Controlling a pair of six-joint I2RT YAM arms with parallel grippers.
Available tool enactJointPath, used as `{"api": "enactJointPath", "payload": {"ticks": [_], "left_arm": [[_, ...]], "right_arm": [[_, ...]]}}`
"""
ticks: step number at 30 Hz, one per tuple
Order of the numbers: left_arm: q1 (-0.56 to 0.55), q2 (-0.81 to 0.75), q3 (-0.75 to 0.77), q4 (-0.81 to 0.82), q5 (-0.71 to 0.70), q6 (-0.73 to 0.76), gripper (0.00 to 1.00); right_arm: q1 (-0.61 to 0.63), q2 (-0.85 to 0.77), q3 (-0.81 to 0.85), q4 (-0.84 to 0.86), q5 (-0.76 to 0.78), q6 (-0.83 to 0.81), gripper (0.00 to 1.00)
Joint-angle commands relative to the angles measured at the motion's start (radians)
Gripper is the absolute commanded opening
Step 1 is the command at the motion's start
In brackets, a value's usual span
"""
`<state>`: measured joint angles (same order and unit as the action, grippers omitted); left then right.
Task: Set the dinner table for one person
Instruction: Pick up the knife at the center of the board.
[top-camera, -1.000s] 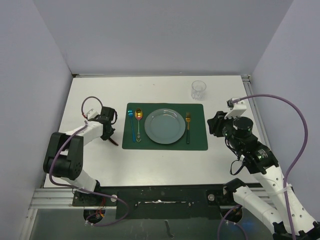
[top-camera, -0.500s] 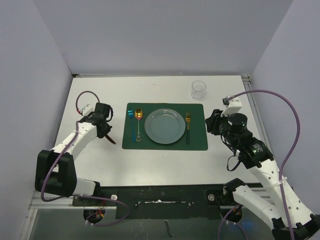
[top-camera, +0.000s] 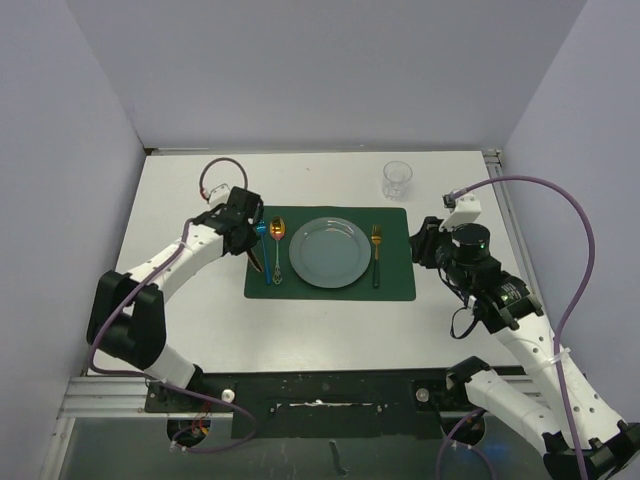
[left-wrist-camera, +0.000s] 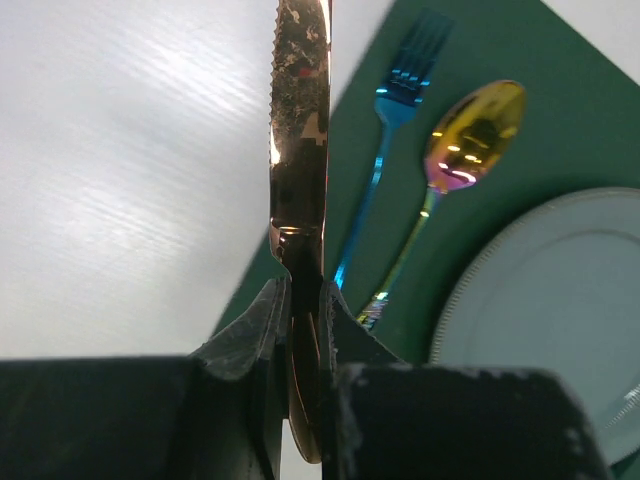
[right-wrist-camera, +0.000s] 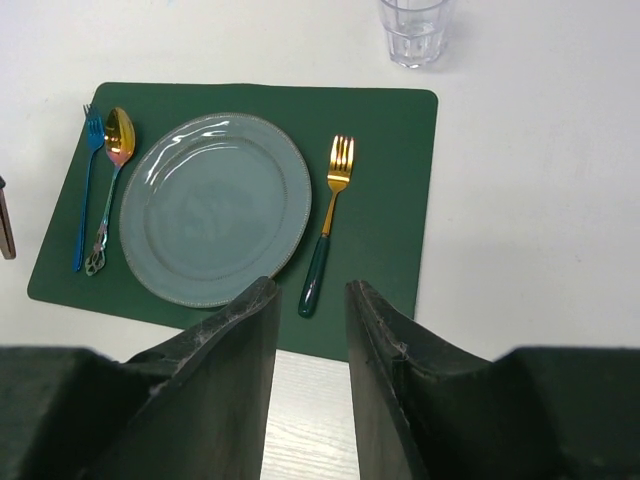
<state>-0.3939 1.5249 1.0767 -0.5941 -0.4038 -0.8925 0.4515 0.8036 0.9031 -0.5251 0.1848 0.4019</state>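
The bench (top-camera: 330, 325) lies ahead of both arm bases. At its middle we note a green placemat (top-camera: 395, 282) bearing a plate (top-camera: 328, 252), blue fork (left-wrist-camera: 385, 150), spoon (left-wrist-camera: 470, 130) and gold fork (right-wrist-camera: 330, 215). The left tool (left-wrist-camera: 298, 300) pinches a copper knife (left-wrist-camera: 300, 150) over the mat's left edge. The right tool (right-wrist-camera: 310, 300) stands parted just beside the mat's right edge.

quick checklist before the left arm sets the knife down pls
1. Grip on the knife: ok, the left pincer has its jaws shut on the handle.
2. Blade clear of the blue fork and spoon: ok, it is off to their left.
3. Bare placemat left of the blue fork: not ok, it looks like only a thin strip.
4. Right pincer out of the way: ok, it is open, empty and beside the mat's right edge.
5. Blade height above the dinner table: cannot tell.
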Motion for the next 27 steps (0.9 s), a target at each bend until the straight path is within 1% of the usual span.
{"api": "enactJointPath", "payload": {"ticks": [1,9,17,21,27], "left_arm": [[-0.057,0.053,0.129,0.099,0.04,0.056,0.0],[-0.161,0.151,0.265,0.188,0.149,0.138,0.0],[-0.255,0.276,0.405,0.236,0.233,0.224,0.0],[-0.31,0.362,0.488,0.24,0.266,0.255,0.0],[-0.384,0.518,0.638,0.225,0.313,0.274,0.0]], "right_arm": [[-0.006,-0.003,0.037,0.024,0.041,0.015,0.34],[-0.006,0.034,0.051,-0.041,0.198,0.041,0.34],[-0.011,0.077,0.099,-0.103,0.342,0.083,0.34],[-0.013,0.078,0.129,-0.146,0.421,0.116,0.34],[-0.02,0.04,0.162,-0.188,0.469,0.136,0.34]]}}
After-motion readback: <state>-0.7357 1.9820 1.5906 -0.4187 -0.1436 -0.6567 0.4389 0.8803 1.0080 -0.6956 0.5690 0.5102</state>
